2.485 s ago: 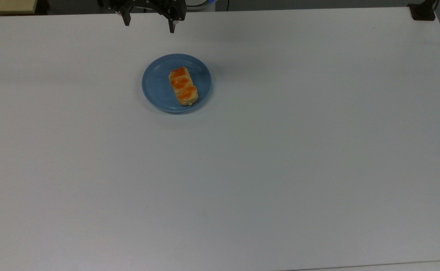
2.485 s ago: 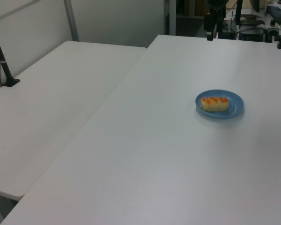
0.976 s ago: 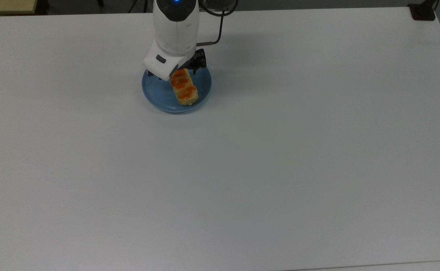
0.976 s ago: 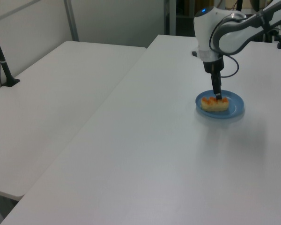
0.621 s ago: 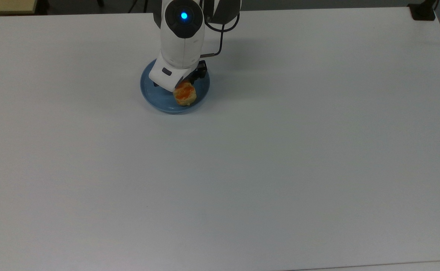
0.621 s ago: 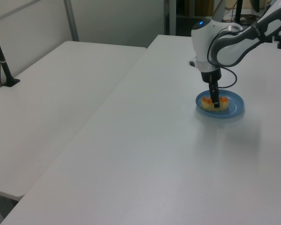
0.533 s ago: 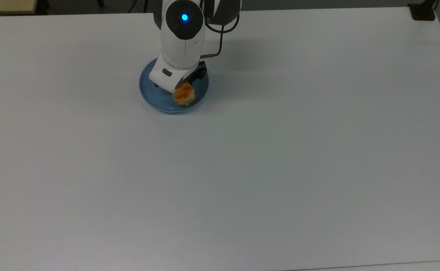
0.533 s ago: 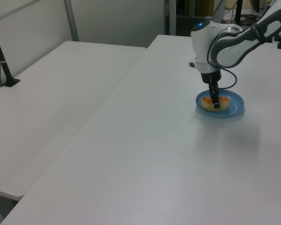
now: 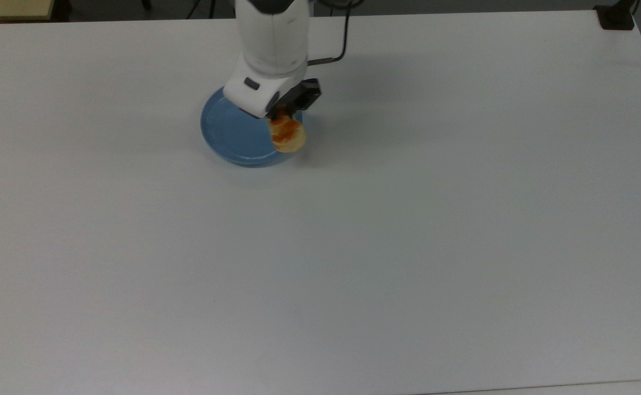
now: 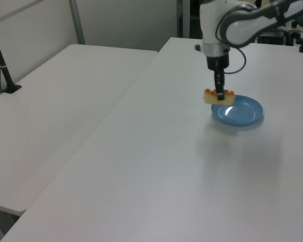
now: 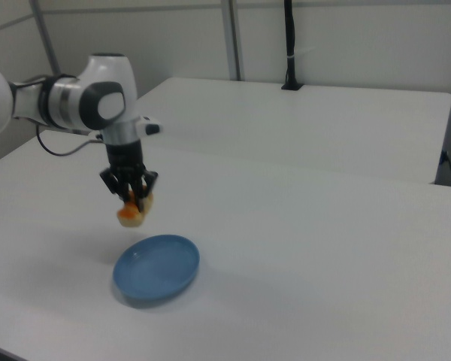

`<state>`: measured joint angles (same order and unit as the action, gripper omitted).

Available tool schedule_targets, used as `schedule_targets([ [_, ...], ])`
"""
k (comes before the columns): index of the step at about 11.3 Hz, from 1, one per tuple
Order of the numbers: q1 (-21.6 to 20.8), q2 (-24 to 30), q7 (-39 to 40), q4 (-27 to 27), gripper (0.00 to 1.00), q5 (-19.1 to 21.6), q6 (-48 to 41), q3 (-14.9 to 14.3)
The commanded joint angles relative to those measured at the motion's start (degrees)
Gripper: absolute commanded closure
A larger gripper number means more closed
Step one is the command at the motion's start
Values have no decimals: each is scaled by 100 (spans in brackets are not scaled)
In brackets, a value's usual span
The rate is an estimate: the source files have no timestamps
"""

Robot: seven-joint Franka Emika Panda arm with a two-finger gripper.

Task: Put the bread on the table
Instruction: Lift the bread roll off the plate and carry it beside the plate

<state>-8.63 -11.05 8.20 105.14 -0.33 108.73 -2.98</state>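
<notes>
1. Gripper (image 10: 220,96): fingers clamped on the bread (image 10: 218,97), held in the air above the edge of the blue plate (image 10: 242,112).
2. Progress: the bread is lifted; carrying it clear and setting it on the table (image 9: 408,219) remain.
3. Hidden: in the top view, the arm covers part of the loaf and the fingertips.

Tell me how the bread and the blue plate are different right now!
The bread is up in the air, pinched in the claw, while the blue plate sits flat on the table. The bread is a small tan block with orange bumps on top; the plate is round, plain blue and much wider. The bread is being held, and nothing touches the plate. The bread is above the plate's edge, and the plate is on the white table.
</notes>
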Motion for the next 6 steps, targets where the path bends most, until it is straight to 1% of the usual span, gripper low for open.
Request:
schedule_targets([
  [1,-419,-282,-949,-353,64,200,409,411],
  [2,-620,-553,-1352,-571,61,157,761,421],
  [3,-753,-982,-1635,-939,60,122,860,412],
  [4,-859,-1395,-1733,-1325,60,113,861,403],
  [5,-938,-1626,-1882,-1442,58,43,870,395],
  [6,-982,-1724,-2049,-1443,51,-114,931,403],
])
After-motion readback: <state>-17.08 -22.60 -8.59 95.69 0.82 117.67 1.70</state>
